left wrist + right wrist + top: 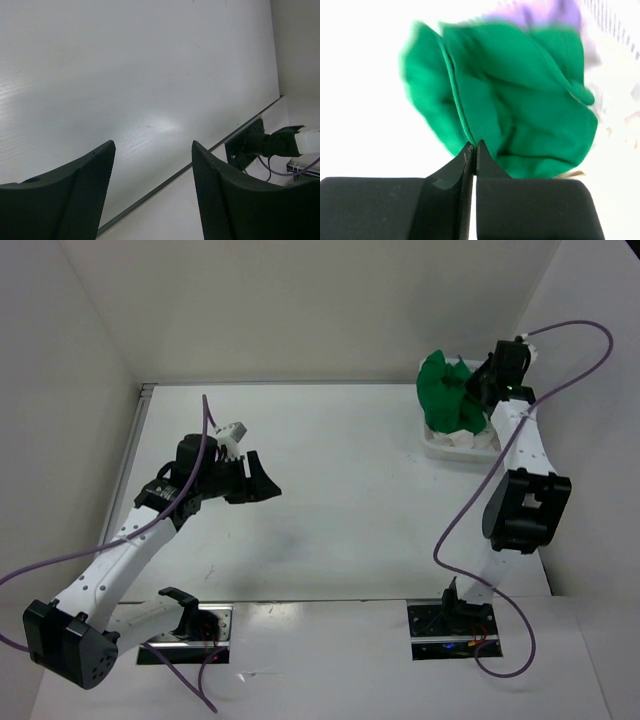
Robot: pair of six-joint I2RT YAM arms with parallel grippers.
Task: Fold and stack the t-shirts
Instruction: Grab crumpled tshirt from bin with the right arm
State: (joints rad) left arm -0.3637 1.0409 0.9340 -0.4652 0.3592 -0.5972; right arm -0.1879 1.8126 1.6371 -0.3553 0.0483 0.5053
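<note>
The bright green t-shirt (449, 395) hangs bunched over the white basket (440, 445) at the back right. My right gripper (478, 388) is shut on a fold of it; in the right wrist view the tips (473, 146) pinch a green seam (510, 95). A bit of the lavender shirt (540, 12) shows behind the green one. The cream-white shirt is not clearly seen. My left gripper (262, 480) is open and empty above the table's left middle; its fingers (95, 175) frame bare table in the left wrist view.
White walls close in the table on the left, back and right. The basket stands against the right wall. A purple cable (560, 370) loops from the right arm. The table's front edge seam (200, 160) and the right arm's base mount (255, 145) show in the left wrist view.
</note>
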